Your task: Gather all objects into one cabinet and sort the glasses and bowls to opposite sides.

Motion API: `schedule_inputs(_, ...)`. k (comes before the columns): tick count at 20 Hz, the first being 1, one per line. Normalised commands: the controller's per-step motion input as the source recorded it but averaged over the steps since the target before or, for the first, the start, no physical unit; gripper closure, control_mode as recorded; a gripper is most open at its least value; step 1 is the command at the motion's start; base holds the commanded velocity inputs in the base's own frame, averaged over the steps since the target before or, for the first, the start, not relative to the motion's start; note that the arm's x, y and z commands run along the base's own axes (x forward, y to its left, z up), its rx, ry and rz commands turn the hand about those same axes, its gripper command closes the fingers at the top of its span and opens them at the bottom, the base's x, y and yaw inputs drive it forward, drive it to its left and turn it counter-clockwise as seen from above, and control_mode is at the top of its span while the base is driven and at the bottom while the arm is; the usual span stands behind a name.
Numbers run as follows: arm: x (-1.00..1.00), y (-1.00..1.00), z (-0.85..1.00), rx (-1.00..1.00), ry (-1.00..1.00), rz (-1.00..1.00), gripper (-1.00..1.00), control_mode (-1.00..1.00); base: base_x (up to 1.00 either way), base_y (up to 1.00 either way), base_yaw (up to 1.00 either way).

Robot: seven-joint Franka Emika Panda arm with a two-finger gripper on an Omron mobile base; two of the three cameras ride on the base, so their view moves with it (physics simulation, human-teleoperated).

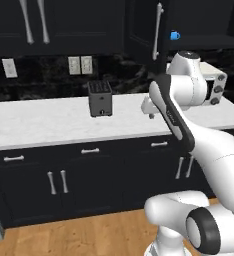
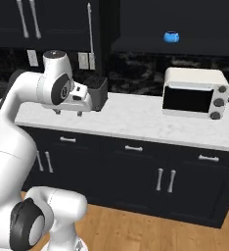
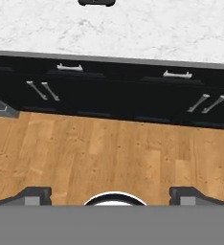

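White arm (image 1: 176, 117) folded, claw (image 3: 109, 195) wide, downward

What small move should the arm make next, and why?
Probably raise the open gripper toward the small bright blue mug on the dark shelf of the open black upper cabinet. The hand points down at the wooden floor, holding nothing, well below the mug.
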Motion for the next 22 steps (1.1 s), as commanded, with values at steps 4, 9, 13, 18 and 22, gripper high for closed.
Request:
schedule_inputs(4,0.00,0.00,0.00,0.00,0.00,0.00,-1.00,1.00,-0.15,-1.00,0.00)
schedule_inputs(9,0.00,0.00,0.00,0.00,0.00,0.00,-1.00,1.00,0.10,-0.94,0.00)
schedule_inputs(13,0.00,0.00,0.00,0.00,0.00,0.00,-1.00,1.00,0.84,-0.39,0.03)
schedule_inputs(18,0.00,0.00,0.00,0.00,0.00,0.00,-1.00,1.00,0.99,-0.04,0.01)
schedule_inputs(22,0.00,0.00,0.00,0.00,0.00,0.00,-1.00,1.00,0.99,-0.02,0.00)
